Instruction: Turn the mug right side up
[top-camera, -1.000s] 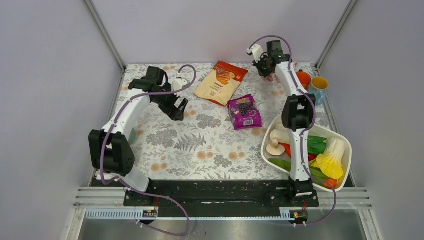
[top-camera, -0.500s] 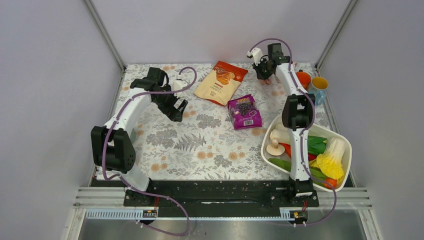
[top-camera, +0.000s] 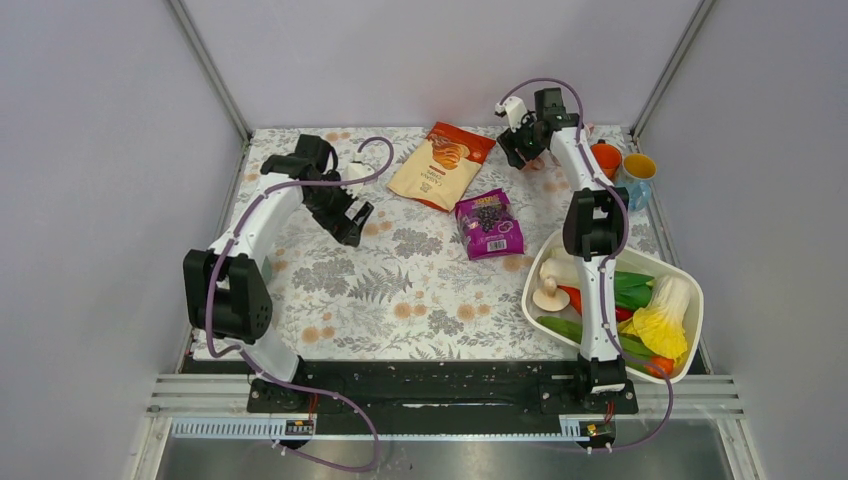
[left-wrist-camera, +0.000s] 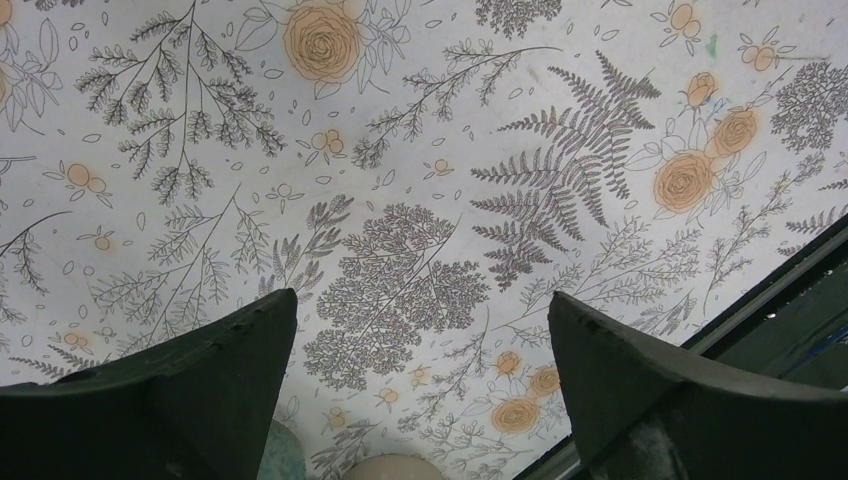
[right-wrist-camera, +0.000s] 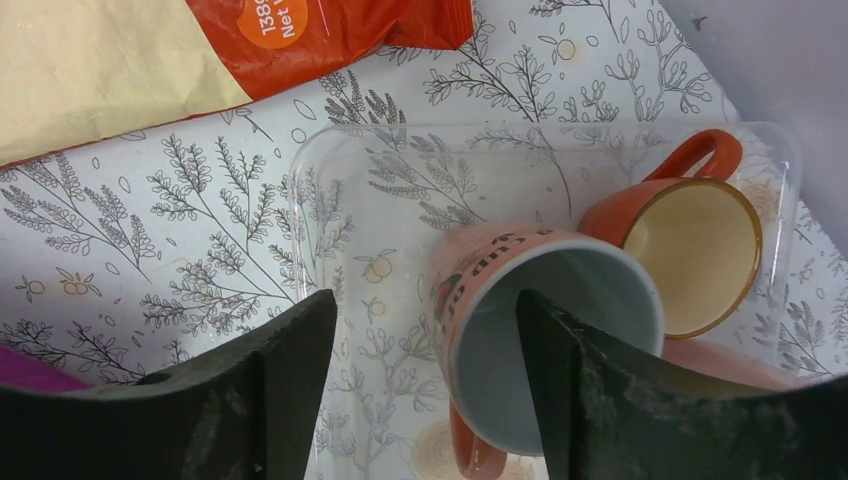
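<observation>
Left wrist view, left gripper (left-wrist-camera: 420, 297): nearest to the arm bases and well apart from the clear tray (right-wrist-camera: 330, 215), off to its left; jaws spread wide over bare flowered cloth, holding and touching nothing
Purple packet (top-camera: 489, 223): between the bases and the clear tray, lying flat
Orange bag (top-camera: 441, 163): just left of the clear tray, flat on the cloth
Mug (right-wrist-camera: 600, 285): inside the clear tray at the far end of the table, just beside the orange mug (right-wrist-camera: 690, 250), perhaps touching it; its pale mouth faces up at the wrist camera, so it looks righted or close to it; whether its base sits flat cannot be told
Mug, handling: looks like glazed ceramic, so judged stiff, fairly weighty, slick under the pads and liable to chip against its neighbour
Mug, where to hold: the rim wall, one finger inside and one outside, seems the surest grip; the handle (right-wrist-camera: 475, 455) on the near side is a narrower target
Right gripper (right-wrist-camera: 425, 297): over the clear tray, jaws apart and clamped on nothing; one finger stands clear of the mug's outer wall, the other lies across its mouth, contact with the rim not discernible
</observation>
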